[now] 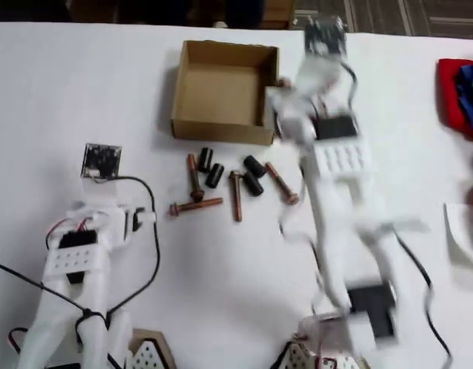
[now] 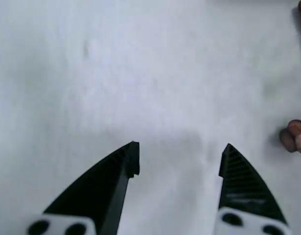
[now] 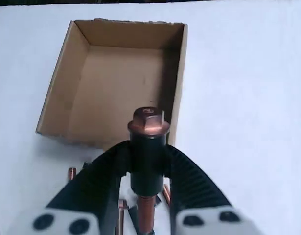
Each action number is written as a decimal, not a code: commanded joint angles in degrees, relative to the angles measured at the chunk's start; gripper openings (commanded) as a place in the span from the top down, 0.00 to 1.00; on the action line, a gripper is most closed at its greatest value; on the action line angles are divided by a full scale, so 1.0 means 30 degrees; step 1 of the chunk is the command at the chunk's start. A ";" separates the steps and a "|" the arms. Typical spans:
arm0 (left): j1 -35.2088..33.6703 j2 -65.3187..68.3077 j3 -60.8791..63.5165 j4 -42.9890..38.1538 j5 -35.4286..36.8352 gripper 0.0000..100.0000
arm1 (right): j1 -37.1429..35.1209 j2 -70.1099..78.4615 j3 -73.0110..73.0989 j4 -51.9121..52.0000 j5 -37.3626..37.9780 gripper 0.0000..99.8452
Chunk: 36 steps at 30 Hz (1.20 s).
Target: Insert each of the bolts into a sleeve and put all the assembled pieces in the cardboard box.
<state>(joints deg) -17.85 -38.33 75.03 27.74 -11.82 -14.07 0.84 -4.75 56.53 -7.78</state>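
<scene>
My right gripper [image 3: 148,152] is shut on an assembled piece: a copper bolt [image 3: 149,122] standing upright through a black sleeve [image 3: 147,164]. It hangs just short of the open cardboard box [image 3: 121,88]. From above, the right arm [image 1: 328,146] is beside the right wall of the box [image 1: 224,92]. Several loose copper bolts [image 1: 235,196] and black sleeves [image 1: 214,175] lie on the table in front of the box. My left gripper [image 2: 181,149] is open over bare white table, with a bolt head [image 2: 294,137] off to one side. The left arm [image 1: 78,246] stands at the lower left.
The white table [image 1: 82,92] has free room left of the box and in the front middle. Red and blue cloth [image 1: 461,88] and a white object [image 1: 463,234] lie at the right edge. Cables [image 1: 148,254] trail from both arms.
</scene>
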 commanded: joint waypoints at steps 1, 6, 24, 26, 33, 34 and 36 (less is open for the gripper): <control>-0.0176 -0.0088 0.0103 -0.0381 -0.0029 0.72 | -0.0249 0.6784 -0.9905 0.1011 -0.0147 0.98; -0.0176 -0.0088 0.0132 -0.0381 -0.0029 0.72 | -0.0161 1.4491 -2.0718 0.1861 -0.0147 0.98; 0.0000 -0.0088 0.0161 -0.0381 -0.0029 0.72 | -0.0366 2.3487 -2.7692 0.2828 -0.0176 0.98; 0.0293 -0.0088 0.0190 -0.0381 -0.0029 0.72 | -0.0396 2.3546 -2.7634 0.2945 -0.0176 0.98; 0.0352 -0.0088 0.0220 -0.0381 -0.0029 0.72 | -0.0571 2.3546 -2.6725 0.2828 -0.0176 0.98; 0.0352 -0.0088 0.0220 -0.0381 -0.0029 0.72 | -0.0571 2.3546 -2.6696 0.2828 -0.0176 0.98; 0.0352 -0.0088 0.0220 -0.0381 -0.0029 0.72 | -0.0571 2.3575 -2.6549 0.2828 -0.0176 0.98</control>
<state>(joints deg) -17.41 -38.33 75.91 27.38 -11.82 -15.30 72.92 -83.78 64.97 -7.87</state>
